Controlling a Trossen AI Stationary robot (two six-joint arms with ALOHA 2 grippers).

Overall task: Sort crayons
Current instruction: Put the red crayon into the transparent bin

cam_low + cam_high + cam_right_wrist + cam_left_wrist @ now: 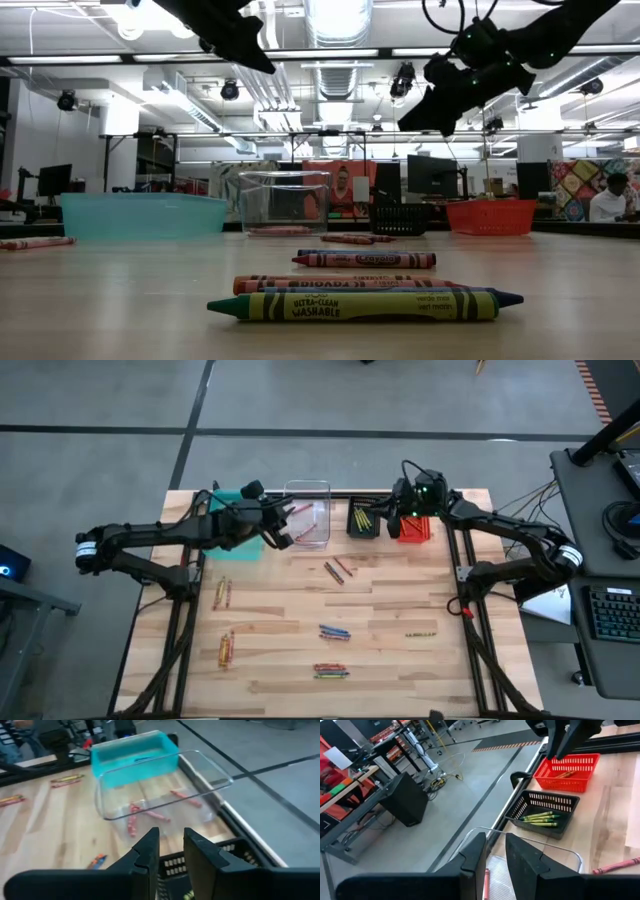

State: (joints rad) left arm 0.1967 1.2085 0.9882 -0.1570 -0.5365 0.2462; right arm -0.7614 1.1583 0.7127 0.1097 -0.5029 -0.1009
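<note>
Desk (pixel 400 660): crayons (pixel 334 632) lying scattered w/ more already in bins.
Clear bin (pixel 318 488): left gripper (pixel 282 538) hovering at its edge, fingers nearly together, nothing visibly held.
Black bin (pixel 364 520): right gripper (pixel 392 516) hanging over it, fingers slightly apart, empty; next pick needing a lengthwise-centred grip.

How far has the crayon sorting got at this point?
Partly done. Red crayons lie in the clear bin, green ones in the black basket, orange ones in the red basket. Nothing is visibly held: the left tool hovers over the clear bin and the right tool over the black basket. About seven loose clusters remain on the table, among them the blue crayons.
</note>
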